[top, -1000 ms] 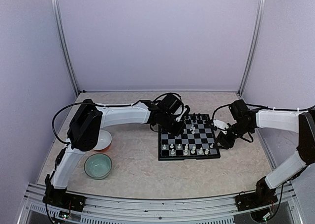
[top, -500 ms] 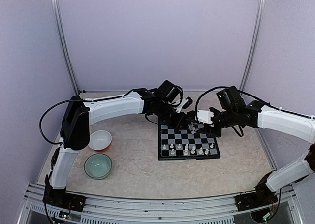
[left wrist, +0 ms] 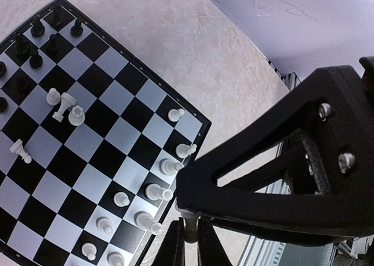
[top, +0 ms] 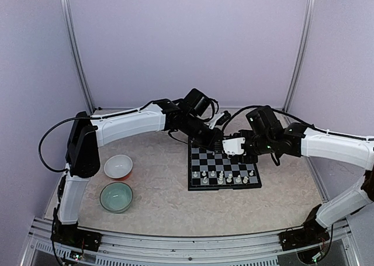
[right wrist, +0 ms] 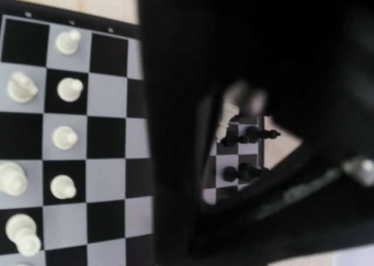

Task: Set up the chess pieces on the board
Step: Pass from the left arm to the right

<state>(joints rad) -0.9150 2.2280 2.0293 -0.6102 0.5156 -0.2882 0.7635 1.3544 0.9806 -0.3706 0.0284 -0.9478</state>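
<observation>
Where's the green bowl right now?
In the top view, the green bowl sits left of the board, just nearer the arm bases than the white bowl.

Soft, even light from above; in my right wrist view only the near gripper is badly blurred.
From the top camera I see only faint shadows on the table (top: 163,184). The left wrist camera shows the board (left wrist: 105,143) crisp and bright. The right wrist picture is mostly clear, with the fingers (right wrist: 172,131) a dark, unfocused mass.
</observation>
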